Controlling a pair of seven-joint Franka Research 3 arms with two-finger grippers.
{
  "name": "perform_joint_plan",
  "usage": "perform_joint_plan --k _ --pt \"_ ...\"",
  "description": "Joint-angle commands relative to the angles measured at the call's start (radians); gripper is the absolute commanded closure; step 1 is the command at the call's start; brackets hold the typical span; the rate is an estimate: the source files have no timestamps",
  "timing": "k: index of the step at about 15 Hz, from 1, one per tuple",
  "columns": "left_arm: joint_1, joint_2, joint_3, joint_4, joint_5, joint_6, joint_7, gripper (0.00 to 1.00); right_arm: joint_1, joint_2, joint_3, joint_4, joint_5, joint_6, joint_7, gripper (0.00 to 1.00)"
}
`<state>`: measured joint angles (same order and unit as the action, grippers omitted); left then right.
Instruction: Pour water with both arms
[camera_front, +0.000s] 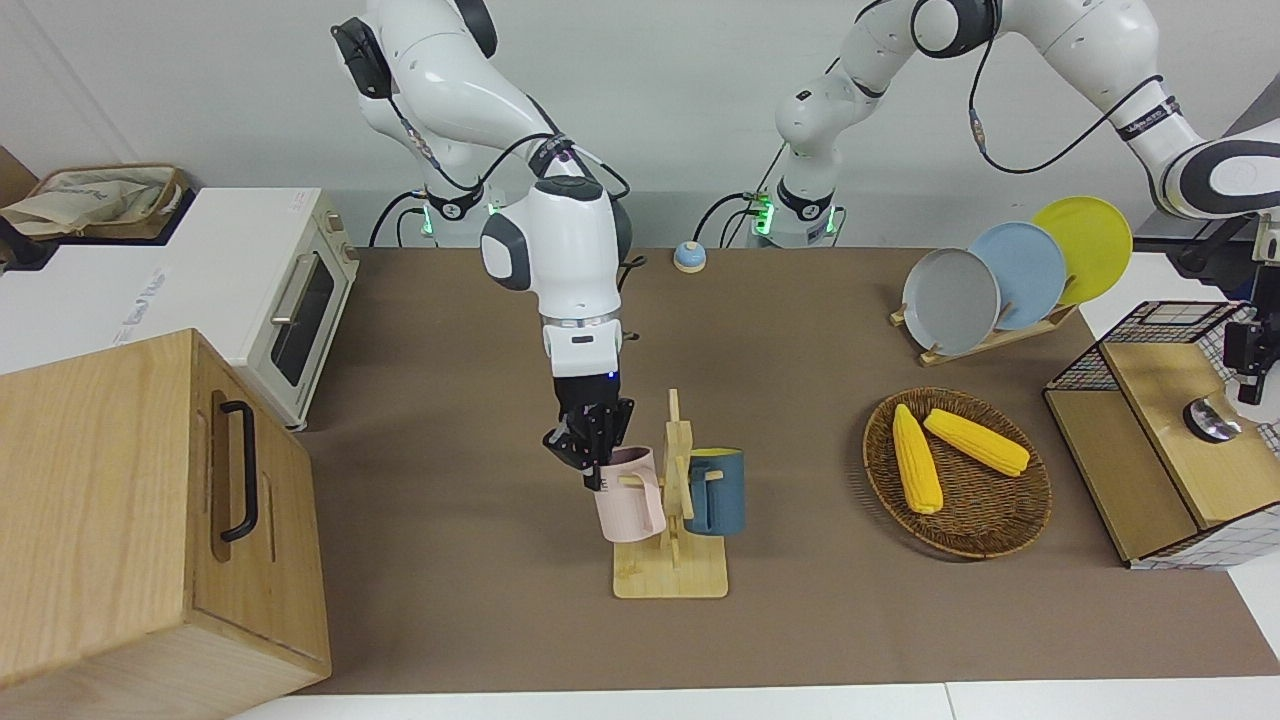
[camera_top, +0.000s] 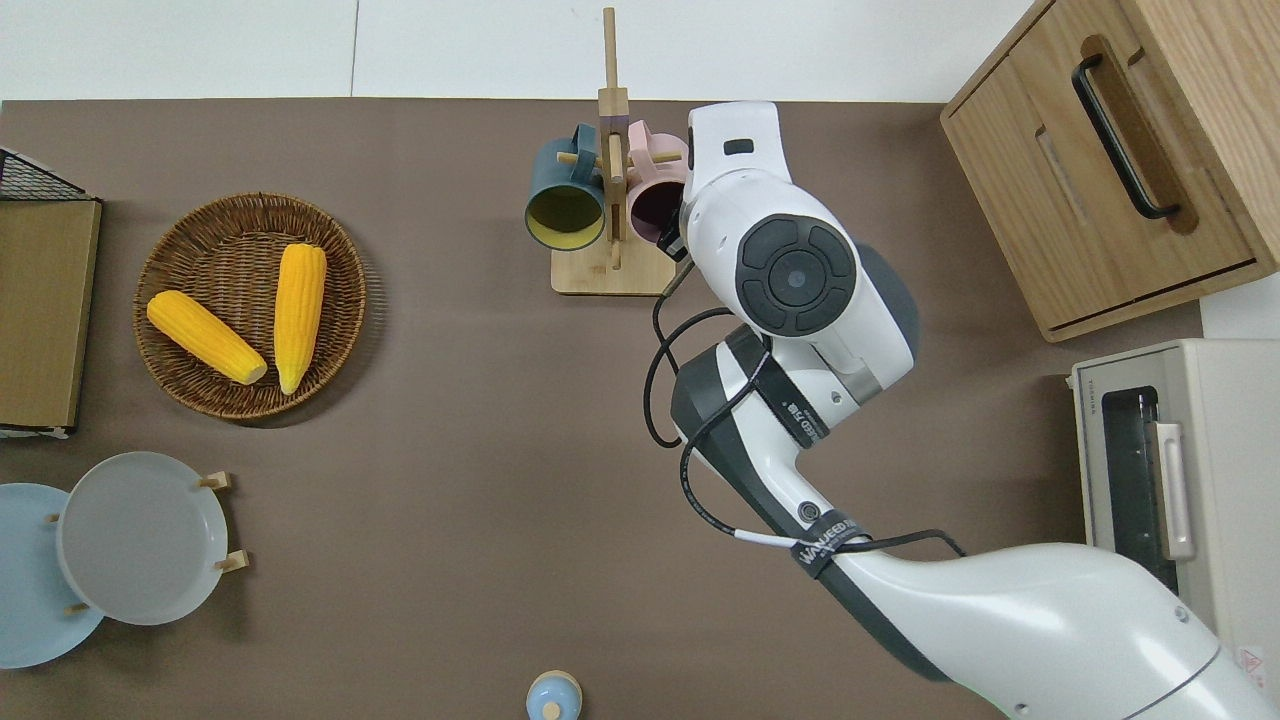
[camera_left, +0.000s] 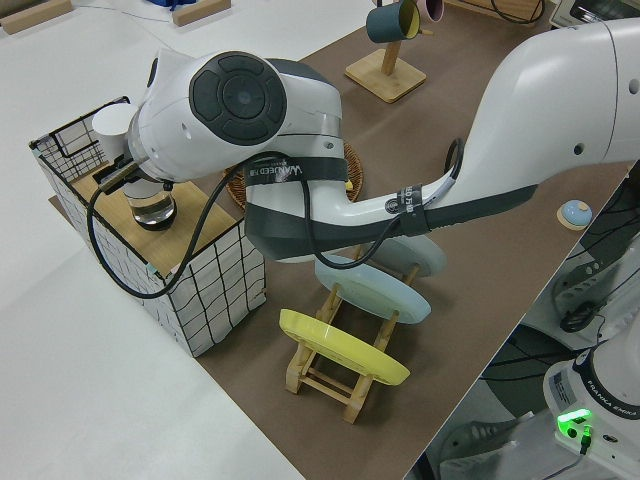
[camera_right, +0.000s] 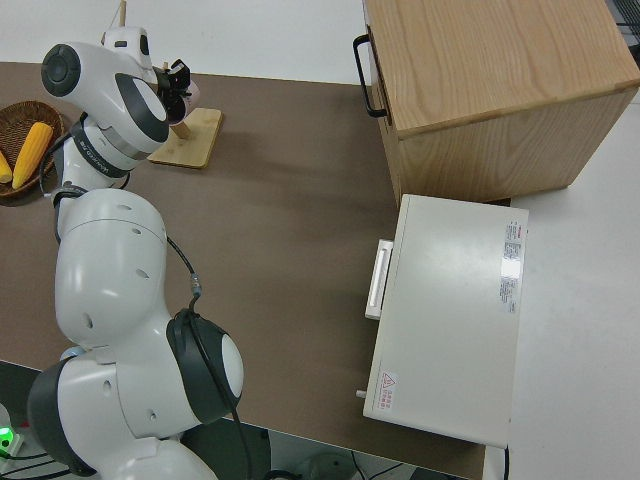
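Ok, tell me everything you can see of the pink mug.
The pink mug is a matte, ribbed cup hanging tilted by its handle on a peg of the wooden mug stand, on the stand's right-arm side, opposite the dark blue mug. Its dark inside faces the robots. The right gripper is at its rim, jaws apparently closing on it.

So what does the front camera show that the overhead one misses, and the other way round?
Only the front view shows the yellow plate in the rack. Only the overhead view looks into the blue mug's yellow inside. Both share the wicker basket holding two corn cobs, the wooden mug stand and the toaster oven.
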<state>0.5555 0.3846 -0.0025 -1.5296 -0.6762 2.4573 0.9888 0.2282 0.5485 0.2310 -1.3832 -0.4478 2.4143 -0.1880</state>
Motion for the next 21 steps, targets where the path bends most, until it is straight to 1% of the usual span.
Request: perform_joint_plan --k 1,7,9,10,12,18,21 --pt "-0.008 -0.015 0.001 0.006 -0.003 0.014 -0.001 1.00 -0.012 0.008 0.014 0.012 -0.012 0.011 0.016 0.934" --pt "-0.016 -0.016 0.004 0.014 0.000 0.008 -0.024 1.00 -0.010 0.002 0.014 0.012 -0.012 0.008 0.016 0.959" --pt "-0.017 -0.020 0.001 0.022 0.030 0.006 -0.047 1.00 -0.010 -0.004 0.013 0.012 -0.011 0.005 0.015 0.971" --pt "-0.017 -0.026 0.001 0.022 0.056 0.006 -0.068 1.00 -0.010 -0.005 0.013 0.012 -0.011 0.003 0.015 1.000" --pt "-0.017 -0.029 0.001 0.022 0.096 0.005 -0.096 1.00 -0.012 -0.007 0.011 0.012 -0.011 0.002 0.015 1.000" --pt "-0.022 -0.039 0.001 0.022 0.101 -0.006 -0.104 1.00 -0.013 -0.016 0.011 0.012 -0.008 -0.001 0.015 1.000" --pt "-0.020 -0.050 0.006 0.031 0.101 -0.044 -0.110 1.00 -0.016 -0.025 0.010 0.010 -0.008 -0.006 0.015 1.000"
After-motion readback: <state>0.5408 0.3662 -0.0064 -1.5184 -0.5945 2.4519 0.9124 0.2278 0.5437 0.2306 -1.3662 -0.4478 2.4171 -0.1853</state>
